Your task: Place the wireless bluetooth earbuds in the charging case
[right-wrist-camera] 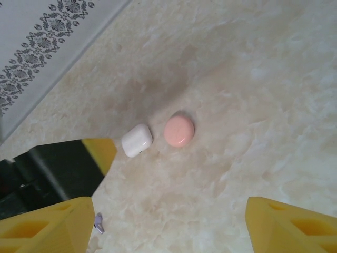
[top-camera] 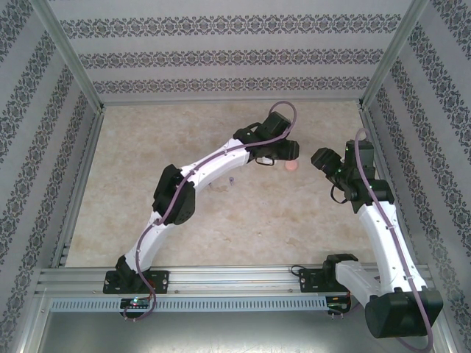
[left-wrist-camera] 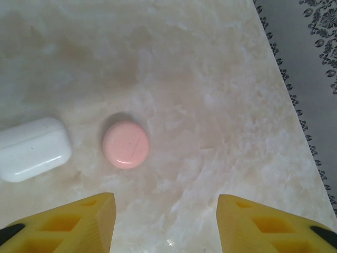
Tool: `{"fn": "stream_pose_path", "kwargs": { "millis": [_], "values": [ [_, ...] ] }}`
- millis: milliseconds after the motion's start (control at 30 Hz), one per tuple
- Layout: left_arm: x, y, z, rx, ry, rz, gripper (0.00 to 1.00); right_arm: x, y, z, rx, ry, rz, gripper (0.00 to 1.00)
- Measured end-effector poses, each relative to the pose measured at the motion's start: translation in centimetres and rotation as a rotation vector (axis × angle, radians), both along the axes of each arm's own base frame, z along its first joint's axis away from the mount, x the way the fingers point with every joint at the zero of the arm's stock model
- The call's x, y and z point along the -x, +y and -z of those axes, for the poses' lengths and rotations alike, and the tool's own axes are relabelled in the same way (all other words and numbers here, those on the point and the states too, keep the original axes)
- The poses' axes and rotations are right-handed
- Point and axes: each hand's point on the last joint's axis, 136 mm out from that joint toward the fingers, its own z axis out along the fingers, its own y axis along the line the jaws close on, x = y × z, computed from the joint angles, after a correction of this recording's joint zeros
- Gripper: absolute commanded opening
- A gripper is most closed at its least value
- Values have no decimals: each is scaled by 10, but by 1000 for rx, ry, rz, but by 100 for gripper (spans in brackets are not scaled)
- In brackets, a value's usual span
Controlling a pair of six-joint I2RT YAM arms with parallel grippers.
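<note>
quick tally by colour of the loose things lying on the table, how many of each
white case: 1
pink case: 1
purplish earbuds: 2
total: 4 that can be made out

You have a pink case [left-wrist-camera: 125,144] and a white case [left-wrist-camera: 32,148] of smooth, glossy plastic, both catching highlights. The counter [left-wrist-camera: 210,79] looks like marbled stone, faintly shiny. The left gripper [left-wrist-camera: 166,211] has matt yellow plastic jaws.
</note>
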Motion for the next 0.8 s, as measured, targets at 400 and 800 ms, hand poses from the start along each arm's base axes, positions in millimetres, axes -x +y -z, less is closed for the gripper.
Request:
{"fn": "stream_pose_path", "kwargs": {
  "millis": [400,800],
  "values": [
    [11,54,-8,-184,-123,-26,62,-5,6,15,-21,54,-26,74],
    [23,144,-55,-299,-363,-173,81,-13,71,48,0,173,-224,73]
  ]
}}
